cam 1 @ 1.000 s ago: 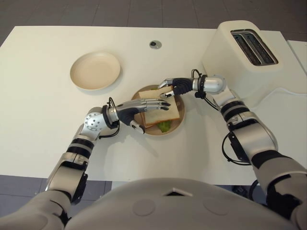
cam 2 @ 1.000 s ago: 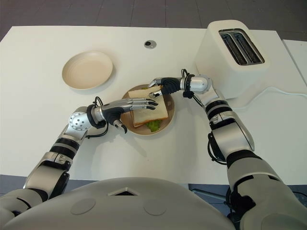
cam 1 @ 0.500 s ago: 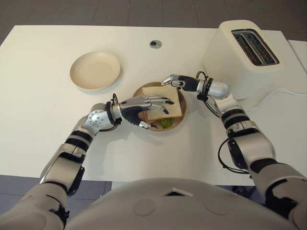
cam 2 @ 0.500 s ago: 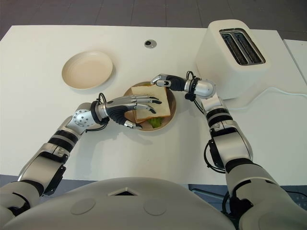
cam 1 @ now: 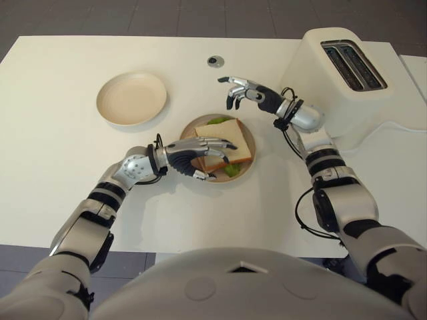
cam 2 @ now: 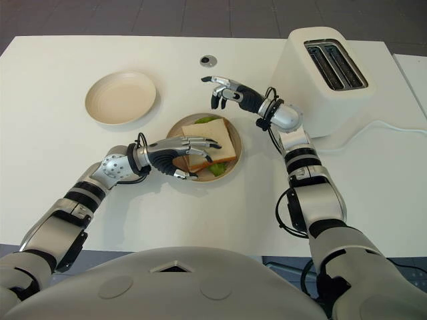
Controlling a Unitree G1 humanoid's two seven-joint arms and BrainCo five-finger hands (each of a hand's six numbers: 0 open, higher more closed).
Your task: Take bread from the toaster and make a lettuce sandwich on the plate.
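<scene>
White bench (cam 1: 60,167) carries the plate (cam 1: 192,127) in front of the robot, and everything is placed from that plate. On it lies the sandwich: a top bread slice (cam 1: 230,141) with lettuce (cam 1: 231,171) poking out at the near edge and again at the far edge. The slice is close to square, so it has no marked long axis; its sides sit skewed to the bench edge.

The left robot hand (cam 1: 193,152) comes in from the plate's left, fingers stretched flat over the left part of the slice and thumb low by the near rim. It grips nothing that can be made out; whether the fingers press the bread or hover just above it cannot be told.

The right robot hand (cam 1: 248,92) hangs above the bench just beyond the plate's far rim, fingers loosely spread and empty. The sandwich lies toward the robot from it.

The toaster (cam 1: 333,80) stands far right of the plate, with no bread showing in its slots. A pale empty dish (cam 1: 131,99) sits to the plate's far left.

The sandwich looks assembled. The left robot hand is far nearer, so any final squaring probably falls to it.
</scene>
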